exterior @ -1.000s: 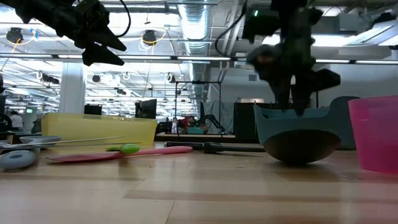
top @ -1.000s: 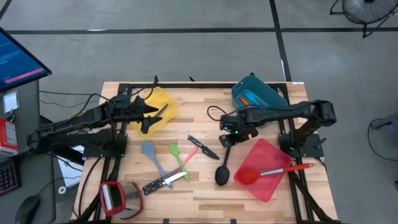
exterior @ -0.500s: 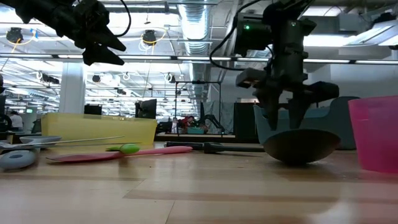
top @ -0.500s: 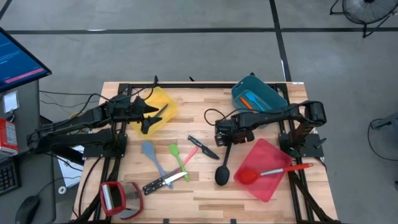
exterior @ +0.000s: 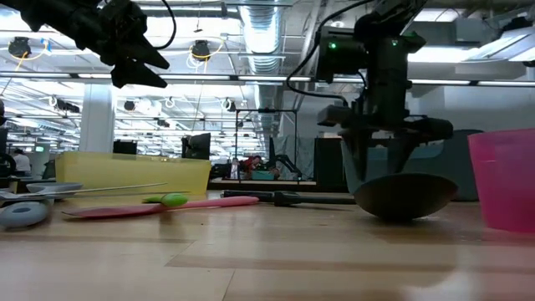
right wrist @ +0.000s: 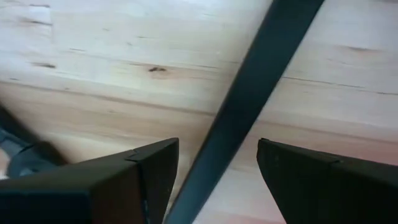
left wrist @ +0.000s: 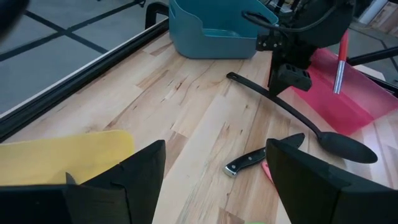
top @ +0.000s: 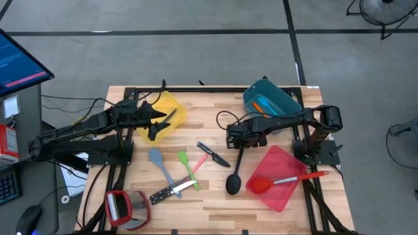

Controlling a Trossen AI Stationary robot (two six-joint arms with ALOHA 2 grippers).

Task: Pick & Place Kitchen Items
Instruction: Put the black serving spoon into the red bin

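Note:
The black ladle (top: 235, 171) lies on the wooden table, its bowl toward the near edge and its handle (top: 239, 155) pointing far. My right gripper (top: 236, 140) is low over the handle's far end, open. Its fingers stand on either side of the handle (right wrist: 249, 106) without plainly touching it. In the low view this gripper (exterior: 380, 171) hangs just behind the ladle's bowl (exterior: 405, 196). My left gripper (top: 159, 123) is open and empty above the yellow bin (top: 171, 108), high up in the low view (exterior: 138, 63).
A grey-blue spoon (top: 157, 163), green spatula (top: 186, 164), pink spatula (top: 201, 161) and two black-handled knives (top: 214, 155) (top: 171, 190) lie mid-table. The teal bin (top: 277, 98) stands far right. The red bin (top: 282, 163) holds a red spoon (top: 281, 181). A red-framed grey object (top: 127, 205) lies near left.
My right gripper has moved a little toward the table's left edge and come down over the far end of the ladle's handle, so that its fingers now straddle the handle. The ladle has not moved.

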